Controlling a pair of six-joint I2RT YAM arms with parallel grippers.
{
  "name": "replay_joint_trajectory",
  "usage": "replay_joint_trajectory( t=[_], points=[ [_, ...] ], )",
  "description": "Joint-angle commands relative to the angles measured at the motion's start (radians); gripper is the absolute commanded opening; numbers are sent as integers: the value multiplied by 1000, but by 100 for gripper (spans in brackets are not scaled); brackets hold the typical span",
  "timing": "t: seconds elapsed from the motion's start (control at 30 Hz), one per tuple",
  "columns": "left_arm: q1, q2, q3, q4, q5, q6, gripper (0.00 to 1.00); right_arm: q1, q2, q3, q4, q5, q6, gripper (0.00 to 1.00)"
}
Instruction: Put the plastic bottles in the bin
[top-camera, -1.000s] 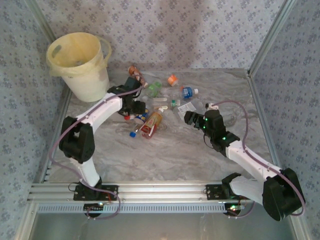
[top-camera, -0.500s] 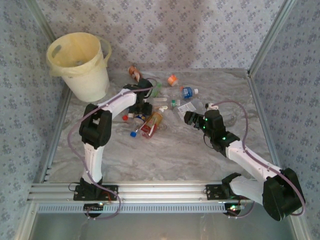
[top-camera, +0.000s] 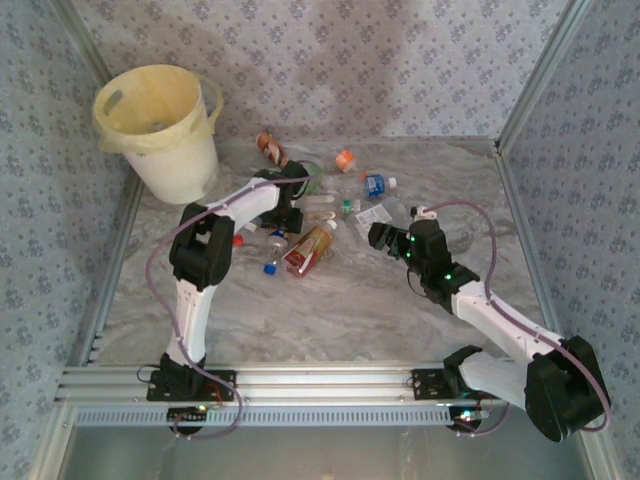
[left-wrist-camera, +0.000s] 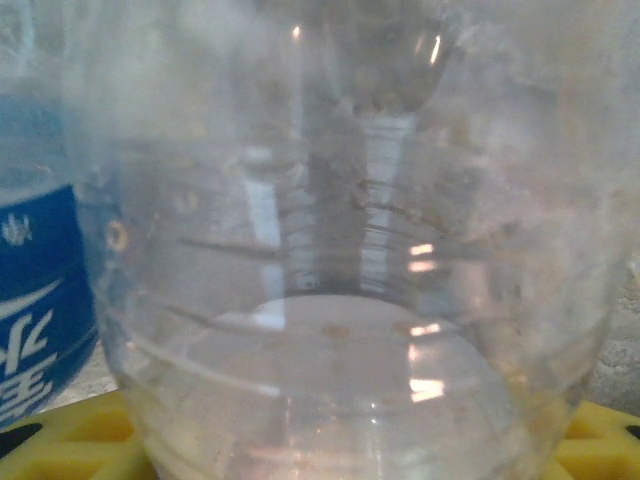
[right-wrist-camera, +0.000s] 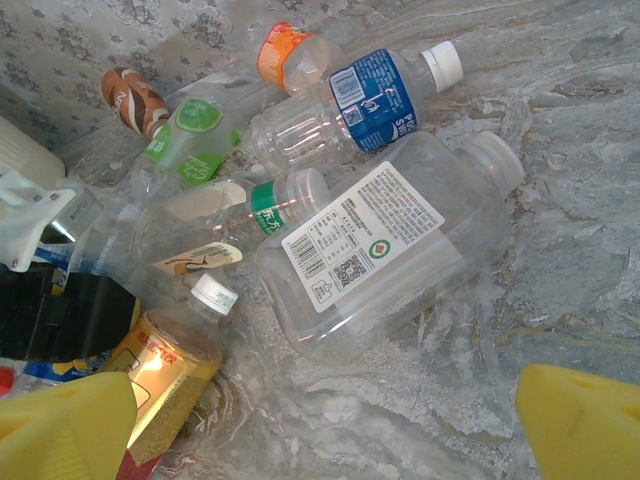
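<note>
**A:** Bottles, where do they lie?

**B:** The plastic bottles (top-camera: 330, 205) lie scattered on the table (top-camera: 330, 310), all outside the bin (top-camera: 180, 165) and off to its right in the overhead view.

**A:** And the left gripper?

**B:** The left gripper (top-camera: 296, 200) is down in the side of the heap nearer the bin. Its wrist camera sees a clear bottle (left-wrist-camera: 340, 300) between the yellow fingers (left-wrist-camera: 80, 440), with a blue-labelled bottle (left-wrist-camera: 35, 290) just beside it. Whether the fingers press the clear one, I cannot tell.

**A:** The right gripper?

**B:** The right gripper (top-camera: 377, 236) sits on the heap's far side from the bin. Its fingers are spread wide with nothing between them, and a white-labelled bottle (right-wrist-camera: 390, 245) lies ahead of it.
</note>
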Motion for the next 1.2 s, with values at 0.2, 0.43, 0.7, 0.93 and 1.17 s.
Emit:
replay_joint_trajectory(
  t=[0.2, 0.43, 0.7, 0.93, 1.17],
  points=[
    [22, -446, -56, 274, -50, 50, 56, 6, -23, 0, 21, 11, -20, 100],
    [177, -610, -73, 761, -184, 155, 56, 12, -22, 5, 103, -23, -52, 100],
    [383, -536, 45, 1030, -202, 194, 58, 19, -9, 5, 131, -22, -63, 100],
    [497, -443, 100, 1143, -248, 200, 57, 25, 11, 9, 146, -23, -61, 100],
    [562, -315, 202, 1085, -307, 234, 59, 38, 24, 11, 140, -16, -55, 100]
  ],
)
